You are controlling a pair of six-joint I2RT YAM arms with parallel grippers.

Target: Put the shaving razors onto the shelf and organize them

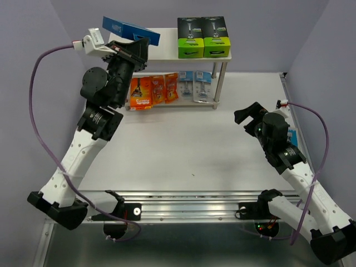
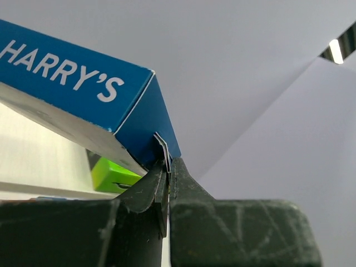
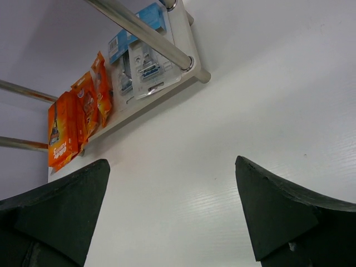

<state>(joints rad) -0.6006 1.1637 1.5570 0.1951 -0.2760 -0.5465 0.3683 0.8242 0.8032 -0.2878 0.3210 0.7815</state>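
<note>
Lighting bright and even, from overhead. Soft shadows lie under the shelf (image 1: 167, 49) on the white table (image 1: 183, 150). Left wrist view: a light strip glares at far right; blue box (image 2: 78, 83) lettering sharp, left gripper's fingers (image 2: 239, 228) slightly soft. Right wrist view: metal post (image 3: 139, 30) glints; right gripper's fingers (image 3: 61, 217) dark, soft-edged.

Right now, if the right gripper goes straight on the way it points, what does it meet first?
The right gripper would likely meet the shelf first, at its right end by the blister cards; depth is unclear.
</note>
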